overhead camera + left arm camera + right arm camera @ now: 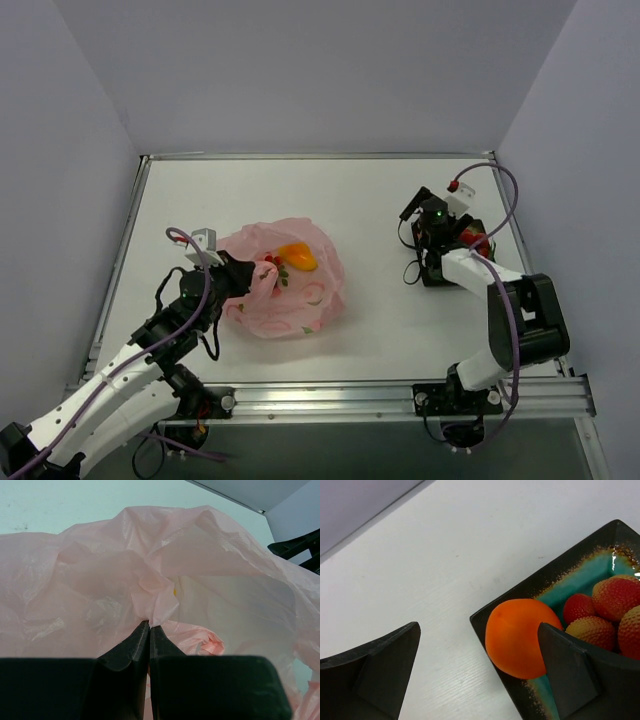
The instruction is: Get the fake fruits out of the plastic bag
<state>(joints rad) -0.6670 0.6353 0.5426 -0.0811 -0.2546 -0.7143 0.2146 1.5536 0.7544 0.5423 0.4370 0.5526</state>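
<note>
Fingers (127,652) of the left gripper (149,626), arm stretched toward centre-left, pinched a fold of the plastic bag (90,575); the right gripper (477,627), elbow folded, hung wide open above the orange ball (512,637) in the tray (580,575).

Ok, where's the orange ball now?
In the right wrist view, the orange ball sits in the teal tray's corner, beside bumpy red fruits, on the table's right side.

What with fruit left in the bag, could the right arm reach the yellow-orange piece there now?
Probably yes: the left gripper pinches the plastic bag, the yellow-orange piece looks uncovered, the right gripper is open, bare table between.
</note>
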